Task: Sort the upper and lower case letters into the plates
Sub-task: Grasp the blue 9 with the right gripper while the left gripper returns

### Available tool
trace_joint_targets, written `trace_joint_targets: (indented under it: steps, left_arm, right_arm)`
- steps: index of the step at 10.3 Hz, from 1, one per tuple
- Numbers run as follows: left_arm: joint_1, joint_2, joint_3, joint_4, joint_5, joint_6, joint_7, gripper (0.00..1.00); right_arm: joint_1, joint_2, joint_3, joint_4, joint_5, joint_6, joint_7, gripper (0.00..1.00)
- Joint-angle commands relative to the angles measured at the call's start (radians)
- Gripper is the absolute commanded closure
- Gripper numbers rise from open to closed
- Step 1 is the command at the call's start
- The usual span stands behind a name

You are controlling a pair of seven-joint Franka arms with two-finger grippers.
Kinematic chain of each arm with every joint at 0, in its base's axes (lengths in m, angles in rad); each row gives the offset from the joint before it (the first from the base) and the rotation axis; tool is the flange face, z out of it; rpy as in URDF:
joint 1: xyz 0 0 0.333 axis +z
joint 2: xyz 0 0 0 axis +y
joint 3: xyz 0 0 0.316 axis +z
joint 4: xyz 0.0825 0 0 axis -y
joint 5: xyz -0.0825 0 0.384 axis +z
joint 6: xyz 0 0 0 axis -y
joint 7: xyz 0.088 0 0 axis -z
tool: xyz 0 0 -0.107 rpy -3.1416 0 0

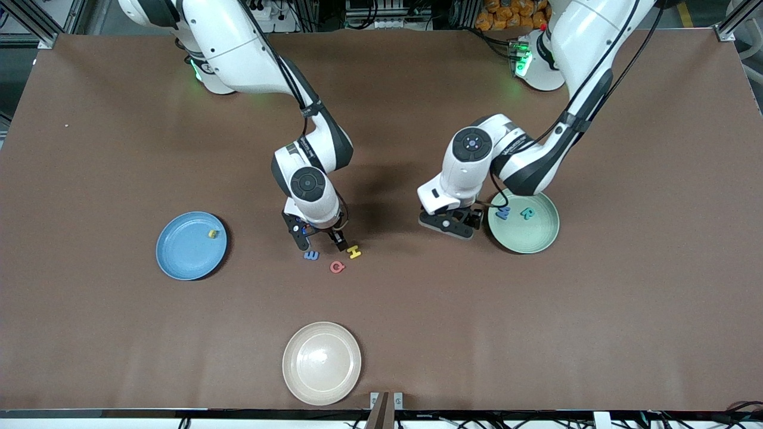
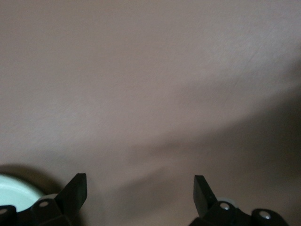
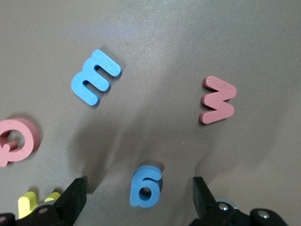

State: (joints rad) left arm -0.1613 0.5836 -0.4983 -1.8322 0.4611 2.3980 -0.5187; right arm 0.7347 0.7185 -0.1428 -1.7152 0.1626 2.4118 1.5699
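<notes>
I had the right gripper [image 1: 322,239] low over the loose cluster of letters in the middle of the table, its fingers [image 3: 70,202] spread wide and holding nothing, because that was where the unsorted pieces lay. From the right wrist view I could see a blue m [image 3: 94,76], a red w [image 3: 217,100], a small blue letter [image 3: 146,185] like a b or a 6 lying between the open fingers, a red Q [image 3: 16,140], and a yellow piece [image 3: 28,202] by one finger that the front view showed as a yellow H [image 1: 354,252]. I judged the small blue letter the likeliest pick, since the jaws already straddled it. The left gripper [image 1: 451,224] sat just beside the mint green plate [image 1: 539,238], toward the middle of the table, fingers [image 2: 75,190] wide apart and empty over bare table. That plate held a blue W [image 1: 504,211] and a teal R [image 1: 526,213], so I took it for the capitals' dish. The sky blue plate [image 1: 185,253], toward the right arm's end, held one tiny yellow letter [image 1: 211,234] too small to read. The cream plate [image 1: 322,363] nearest the front camera lay unused.
</notes>
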Motion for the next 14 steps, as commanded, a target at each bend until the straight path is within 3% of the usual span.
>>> trace_joint_targets:
  steps: [1,7,8,9,14]
  left_arm:
    - [-0.026,0.056,0.009,0.079,0.053,-0.002,-0.001,0.00]
    - [-0.060,0.139,0.009,0.154,0.264,0.133,0.009,0.00]
    - [-0.066,0.139,0.009,0.159,0.264,0.141,0.031,0.00]
    - [-0.064,0.139,0.009,0.160,0.266,0.150,0.066,0.00]
    - [-0.046,0.159,0.011,0.160,0.252,0.178,0.134,0.00]
  right_arm:
    - [0.008,-0.019,-0.009,-0.006,0.012,-0.013,0.019,0.00]
    - [0.015,-0.019,-0.009,-0.034,0.001,-0.010,0.019,0.00]
    - [0.020,-0.019,-0.012,-0.032,0.000,-0.007,0.019,0.92]
    - [0.023,-0.021,-0.015,-0.033,0.000,-0.006,0.025,1.00]
    - [0.012,-0.062,-0.029,-0.033,-0.002,-0.017,0.010,1.00]
